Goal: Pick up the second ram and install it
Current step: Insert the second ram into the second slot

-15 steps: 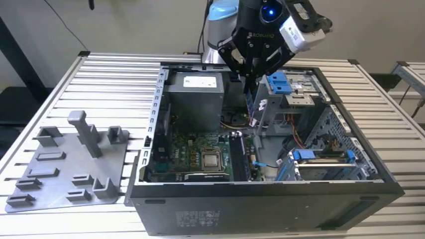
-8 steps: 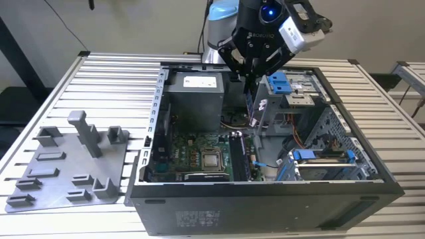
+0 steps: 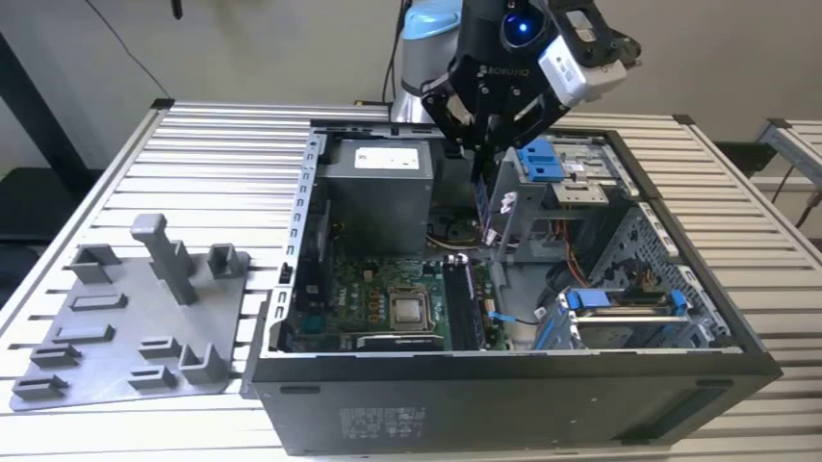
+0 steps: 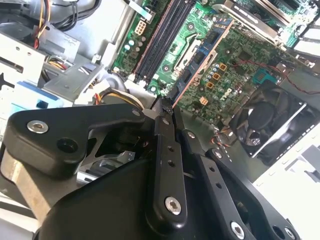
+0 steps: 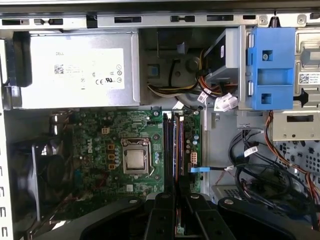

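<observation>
Well, my jaws are pinched narrow on the second ram (image 3: 483, 188), which hangs edge-down just below them above the memory slots (image 5: 169, 145), and I judge any tilt or sideways offset could jam it against a slot wall.

There's the black computer case (image 3: 514, 404), side open, lying on the slatted metal table (image 3: 218, 135). Inside, a grey power-supply box (image 3: 372, 173) sits at the far end. Nearer lies the flat green motherboard (image 3: 372, 289), its silver processor socket (image 3: 411, 310) gleaming. A blue drive bracket (image 3: 546, 159) stands to the exterior view's right, with black cables (image 5: 250, 165) tangled near it. Just beside the case, at the exterior view's left, rests a grey fixture plate (image 3: 129, 337), its tallest post (image 3: 167, 255) upright.
</observation>
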`<state>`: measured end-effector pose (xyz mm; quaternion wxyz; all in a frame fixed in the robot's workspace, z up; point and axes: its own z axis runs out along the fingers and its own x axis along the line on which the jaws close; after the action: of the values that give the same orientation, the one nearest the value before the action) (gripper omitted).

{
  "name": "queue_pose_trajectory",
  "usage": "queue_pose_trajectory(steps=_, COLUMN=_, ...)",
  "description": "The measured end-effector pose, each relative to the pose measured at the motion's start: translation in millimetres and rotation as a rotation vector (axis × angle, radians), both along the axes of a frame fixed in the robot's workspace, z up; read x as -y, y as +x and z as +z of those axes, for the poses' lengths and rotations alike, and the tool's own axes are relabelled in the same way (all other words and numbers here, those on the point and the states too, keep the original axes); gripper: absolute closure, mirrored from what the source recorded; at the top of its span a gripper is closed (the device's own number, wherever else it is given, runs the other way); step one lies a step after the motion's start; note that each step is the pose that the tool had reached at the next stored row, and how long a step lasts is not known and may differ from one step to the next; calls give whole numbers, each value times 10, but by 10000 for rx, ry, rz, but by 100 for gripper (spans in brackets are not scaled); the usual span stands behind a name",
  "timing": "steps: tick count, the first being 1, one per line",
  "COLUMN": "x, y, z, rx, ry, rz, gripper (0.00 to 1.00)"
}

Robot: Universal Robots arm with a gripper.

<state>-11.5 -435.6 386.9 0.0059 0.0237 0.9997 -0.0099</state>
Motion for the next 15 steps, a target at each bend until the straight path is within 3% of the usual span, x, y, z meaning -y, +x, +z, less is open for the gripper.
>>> queue_pose_trajectory(steps=15, x=0, y=42, z=-90, rx=0, ry=0, rz=-13, gripper=86)
